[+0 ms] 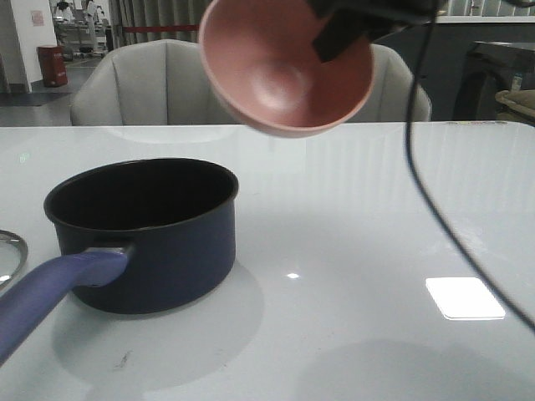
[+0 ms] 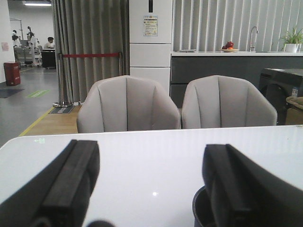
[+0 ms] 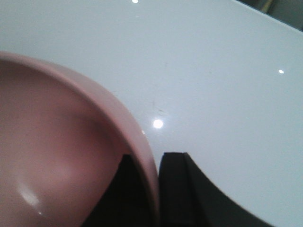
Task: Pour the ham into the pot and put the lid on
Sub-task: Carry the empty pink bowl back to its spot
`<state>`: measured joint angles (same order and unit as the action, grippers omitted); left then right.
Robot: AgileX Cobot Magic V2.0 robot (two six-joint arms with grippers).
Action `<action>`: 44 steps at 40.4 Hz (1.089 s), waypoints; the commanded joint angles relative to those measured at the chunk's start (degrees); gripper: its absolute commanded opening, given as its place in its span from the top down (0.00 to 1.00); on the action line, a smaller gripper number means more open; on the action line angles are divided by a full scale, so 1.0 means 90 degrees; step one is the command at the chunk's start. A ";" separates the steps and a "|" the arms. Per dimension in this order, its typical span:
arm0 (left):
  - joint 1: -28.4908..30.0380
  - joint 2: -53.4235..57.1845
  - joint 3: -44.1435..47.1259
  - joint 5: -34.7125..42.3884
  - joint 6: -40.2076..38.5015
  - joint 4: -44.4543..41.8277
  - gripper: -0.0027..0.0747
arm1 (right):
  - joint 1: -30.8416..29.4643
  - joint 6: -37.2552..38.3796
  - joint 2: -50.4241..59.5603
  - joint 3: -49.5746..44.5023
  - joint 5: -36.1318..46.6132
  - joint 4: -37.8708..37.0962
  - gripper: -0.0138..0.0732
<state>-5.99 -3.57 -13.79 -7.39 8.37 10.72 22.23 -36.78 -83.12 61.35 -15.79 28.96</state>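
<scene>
The pot [image 1: 167,251] stands on the left of the table, its purple-blue handle [image 1: 50,292] pointing toward the near left corner. Above and to the right of it, my right gripper [image 1: 338,38] is shut on the rim of a pink bowl [image 1: 276,75], one finger inside and one outside. The bowl is tilted with its bare inside facing the front camera. In the right wrist view the bowl [image 3: 57,142] fills one side, with the right gripper [image 3: 154,161] clamped on its rim. No ham shows; the pot's bottom is hidden. The lid [image 1: 8,255] peeks in at the left edge. My left gripper [image 2: 151,179] is open, the pot's rim [image 2: 200,208] beside one finger.
The white glossy table [image 1: 376,251] reaches back to two grey chairs [image 1: 142,83] along its far edge. A black cable [image 1: 435,200] hangs from the right arm down across the right side of the front view.
</scene>
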 commanded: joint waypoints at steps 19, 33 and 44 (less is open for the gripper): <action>-0.0051 -0.0082 -0.0165 0.0479 -0.0014 0.0054 0.32 | -0.2040 0.3376 0.0216 0.0192 -0.2144 -0.2382 0.68; -0.0051 -0.0082 -0.0165 0.0494 -0.0014 0.0054 0.32 | -0.2053 0.3529 -0.0764 0.0192 -0.2931 -0.2417 0.67; -0.0051 -0.0082 -0.0165 0.0494 -0.0014 0.0054 0.32 | -0.2053 0.3701 -0.1425 0.0198 -0.2769 -0.2079 0.66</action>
<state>-5.99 -3.57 -13.79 -7.39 8.37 10.72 4.22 -3.81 -96.76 61.35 -42.99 8.25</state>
